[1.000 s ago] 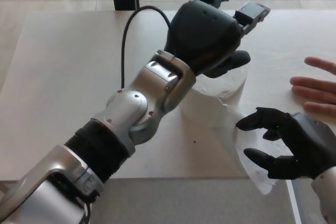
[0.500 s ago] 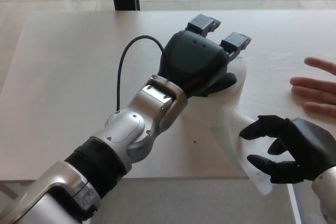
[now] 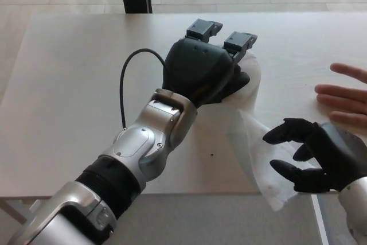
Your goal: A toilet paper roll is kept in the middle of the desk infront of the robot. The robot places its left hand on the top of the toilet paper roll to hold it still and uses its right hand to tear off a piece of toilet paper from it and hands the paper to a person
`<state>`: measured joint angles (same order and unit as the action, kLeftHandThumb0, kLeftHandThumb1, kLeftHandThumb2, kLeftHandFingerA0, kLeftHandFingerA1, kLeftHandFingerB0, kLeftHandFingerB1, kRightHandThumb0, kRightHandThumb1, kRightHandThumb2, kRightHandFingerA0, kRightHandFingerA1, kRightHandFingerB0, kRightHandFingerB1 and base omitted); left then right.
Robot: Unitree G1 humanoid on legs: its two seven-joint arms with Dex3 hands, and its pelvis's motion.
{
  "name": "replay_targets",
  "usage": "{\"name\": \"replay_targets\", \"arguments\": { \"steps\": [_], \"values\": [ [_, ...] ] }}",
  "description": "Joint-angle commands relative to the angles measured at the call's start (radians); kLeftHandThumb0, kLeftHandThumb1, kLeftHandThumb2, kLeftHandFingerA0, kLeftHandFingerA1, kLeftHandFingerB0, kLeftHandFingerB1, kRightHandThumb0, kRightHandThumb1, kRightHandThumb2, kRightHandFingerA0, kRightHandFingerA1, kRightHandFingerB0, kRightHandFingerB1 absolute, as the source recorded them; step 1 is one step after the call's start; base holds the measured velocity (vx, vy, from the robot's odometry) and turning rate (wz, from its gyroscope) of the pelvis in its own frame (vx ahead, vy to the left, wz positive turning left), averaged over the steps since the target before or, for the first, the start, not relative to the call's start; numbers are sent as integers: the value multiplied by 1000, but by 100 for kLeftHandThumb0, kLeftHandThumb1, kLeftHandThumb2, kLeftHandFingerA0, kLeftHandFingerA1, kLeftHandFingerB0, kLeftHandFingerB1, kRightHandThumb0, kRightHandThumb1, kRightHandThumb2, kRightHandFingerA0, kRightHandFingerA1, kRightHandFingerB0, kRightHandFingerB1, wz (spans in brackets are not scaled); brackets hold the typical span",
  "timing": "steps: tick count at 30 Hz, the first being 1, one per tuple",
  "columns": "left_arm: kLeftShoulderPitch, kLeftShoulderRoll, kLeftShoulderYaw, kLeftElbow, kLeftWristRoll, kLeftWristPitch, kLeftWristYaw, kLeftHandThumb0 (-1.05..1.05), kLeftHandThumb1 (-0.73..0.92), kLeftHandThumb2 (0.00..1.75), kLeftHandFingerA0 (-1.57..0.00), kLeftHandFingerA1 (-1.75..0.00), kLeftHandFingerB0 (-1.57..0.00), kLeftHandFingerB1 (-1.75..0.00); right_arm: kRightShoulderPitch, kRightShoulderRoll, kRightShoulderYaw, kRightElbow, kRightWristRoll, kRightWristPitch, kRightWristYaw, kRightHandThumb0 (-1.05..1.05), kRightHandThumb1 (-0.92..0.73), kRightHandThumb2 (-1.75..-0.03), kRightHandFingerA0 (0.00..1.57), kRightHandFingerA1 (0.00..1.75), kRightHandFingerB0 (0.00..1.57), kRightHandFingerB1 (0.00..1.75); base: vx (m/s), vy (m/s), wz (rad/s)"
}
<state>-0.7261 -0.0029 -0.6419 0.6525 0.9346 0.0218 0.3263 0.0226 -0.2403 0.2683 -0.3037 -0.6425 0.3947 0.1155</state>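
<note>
The white toilet paper roll (image 3: 248, 93) at mid-desk is pinned under the black left hand (image 3: 200, 73), fingers spread over its top. The loose translucent paper tail (image 3: 261, 159) is untorn; the right hand (image 3: 312, 156) is open beside it. Tearing and handover remain.
</note>
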Motion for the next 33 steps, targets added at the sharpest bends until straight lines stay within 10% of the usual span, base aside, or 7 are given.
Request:
{"name": "replay_targets", "arguments": {
  "steps": [1, 8, 14, 16, 29, 30, 33],
  "values": [
    [8, -16, -28, 66, 1, -8, 29, -53, 92, 76, -18, -42, -20, -33, -3, 57, -26, 7, -85, -8, -191, -42, -68, -60, 58, 97, 62, 49, 0, 0, 0],
    [-17, -32, 6, 74, -22, 17, 63, -29, 83, 73, -21, -44, -18, -35, -98, -64, 127, 28, -340, 245, 180, -77, -70, -62, 0, 30, 10, 27, 0, 0, 0],
    [-51, -28, 11, 78, -18, 24, 61, -30, 79, 76, -25, -43, -23, -36, -122, -30, 203, 83, -373, 320, 200, -98, -65, -101, 0, 20, 1, 0, 0, 0, 0],
    [-54, -27, 10, 85, -18, 16, 71, -31, 80, 78, -27, -44, -24, -36, -138, 10, 220, 116, -377, 364, 188, -92, -79, -64, 0, 0, 0, 0, 0, 0, 0],
    [-62, -41, 16, 115, -25, 30, 94, -29, 74, 86, -28, -43, -27, -35, -150, 163, 238, 169, -304, 429, 140, -95, -80, -64, 0, 0, 0, 0, 0, 0, 0],
    [-58, -46, 17, 115, -29, 30, 94, -29, 74, 84, -29, -42, -27, -35, -152, 191, 234, 177, -311, 437, 107, -98, -68, -102, 0, 21, 0, 0, 0, 0, 0],
    [-43, -51, 17, 118, -33, 26, 94, -28, 77, 80, -27, -42, -26, -35, -158, 272, 194, 234, -302, 386, -73, -81, -65, -97, 0, 25, 0, 12, 0, 0, 0]
  ]
}}
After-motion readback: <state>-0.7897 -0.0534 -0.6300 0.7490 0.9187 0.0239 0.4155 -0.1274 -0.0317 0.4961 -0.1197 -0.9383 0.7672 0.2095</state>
